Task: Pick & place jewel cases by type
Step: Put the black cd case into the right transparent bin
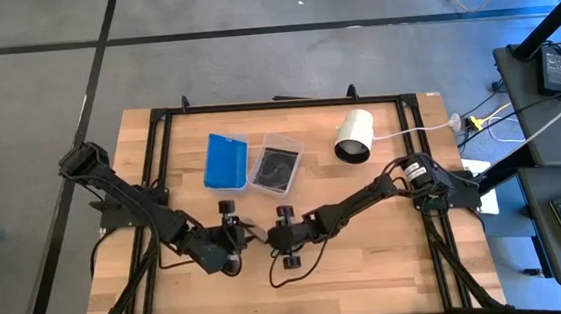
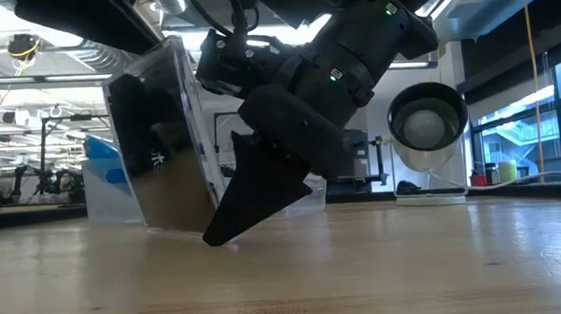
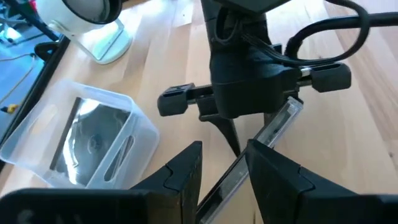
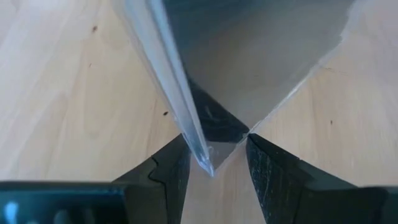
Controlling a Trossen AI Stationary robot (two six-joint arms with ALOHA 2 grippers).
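Two tubs sat at the back of the desk (image 1: 369,260): a blue tub (image 1: 225,160) on the left, holding what looked like blue cases, count unclear from above. Beside it, touching or nearly so, the clear tub (image 3: 37,146) held dark cases standing on edge, a disc showing through the front one (image 3: 93,140); how many stood behind it could not be made out.

Out front, mid-desk, the action: both arms met on one dark case (image 2: 159,136), held up on edge and tilted, its lower corner at the desk. The left end effector (image 3: 224,171) had its fingers either side of the case's clear edge, clamped on it. The right end effector (image 4: 214,165) straddled the opposite corner, fingers close on each side, not yet gripping.

In the low view the right arm's black body covered at most the case's lower right edge. From above, the case was almost lost between the two end effectors. The right wrist view showed only a corner and a grey face. A white cylinder (image 1: 354,134) lay right of the tubs, dark mouth toward the front.
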